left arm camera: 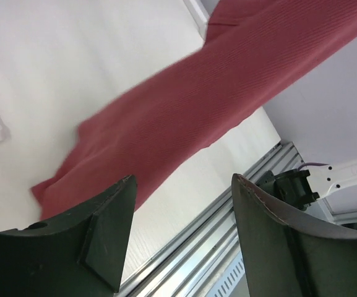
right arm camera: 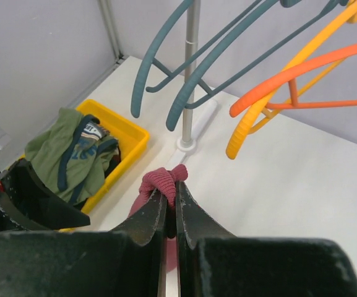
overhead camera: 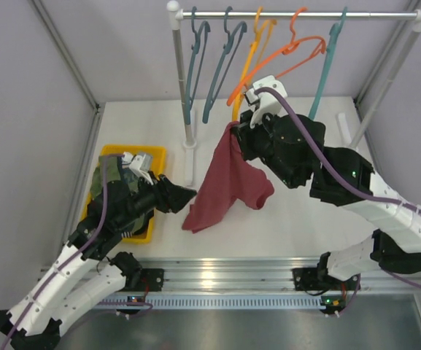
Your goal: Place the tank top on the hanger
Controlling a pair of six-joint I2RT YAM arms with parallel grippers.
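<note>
Right gripper (right arm camera: pixel 171 192): 2 fingers pressed together on a bunched fold of the dark red ribbed sleeveless tank top (overhead camera: pixel 225 182), held up above the white table (overhead camera: pixel 298 219). From that pinch the cloth hangs in a long diagonal drape, and its lower corner hangs free above the tabletop. All of the garment is off the surface.

Left gripper (left arm camera: pixel 183 178): jaws wide apart with nothing between them. It sits low, just beside the lower left edge of the tank top. In the left wrist view the red cloth runs past beyond the fingertips. Whether a tip touches it cannot be told.

The thin light teal-green plastic hanger (overhead camera: pixel 326 69) hangs by its hook at the right end of the white clothes rail (overhead camera: pixel 298 13). It is bare and well apart from the tank top.

Also on the rail: 2 darker blue-teal hangers (overhead camera: pixel 195 65) at left, then 1 yellow hanger (overhead camera: pixel 250 58) and 1 orange hanger (overhead camera: pixel 287 52) in the middle, just above the right gripper.

A yellow plastic bin (overhead camera: pixel 159 157) sits at the left of the table, and an olive-green garment with blue trim (right arm camera: pixel 67 148) is piled in it.
</note>
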